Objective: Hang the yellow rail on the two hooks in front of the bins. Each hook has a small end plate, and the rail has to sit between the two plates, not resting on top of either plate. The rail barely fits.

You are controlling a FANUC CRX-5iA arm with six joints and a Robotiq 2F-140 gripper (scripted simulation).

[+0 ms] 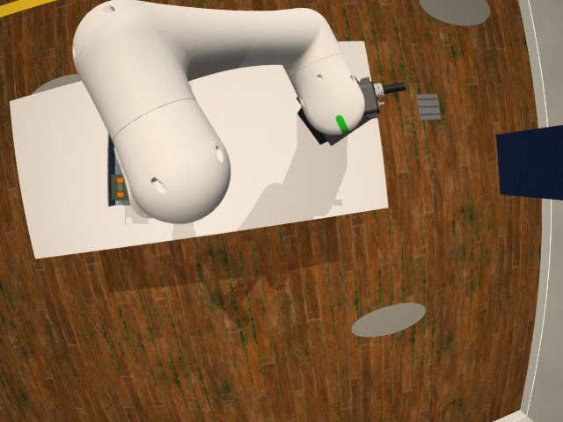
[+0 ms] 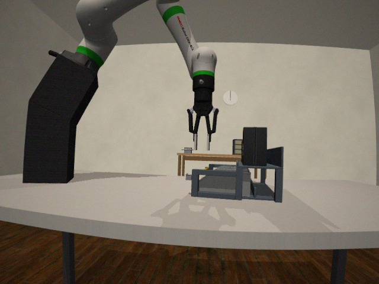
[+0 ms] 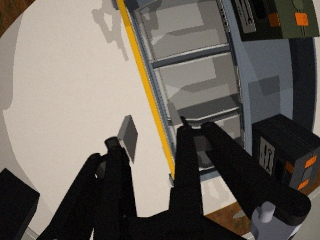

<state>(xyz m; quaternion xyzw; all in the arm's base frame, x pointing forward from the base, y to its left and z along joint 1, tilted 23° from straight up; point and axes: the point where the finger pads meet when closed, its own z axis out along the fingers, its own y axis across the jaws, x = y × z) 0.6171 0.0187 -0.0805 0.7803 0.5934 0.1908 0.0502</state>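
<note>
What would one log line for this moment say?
gripper: partly open, empty, high above bins | yellow rail: along bins' front edge | seating between plates: unclear

Yellow rail (image 3: 146, 83): long, thin, lying along front edge of bins (image 3: 190, 60).
</note>
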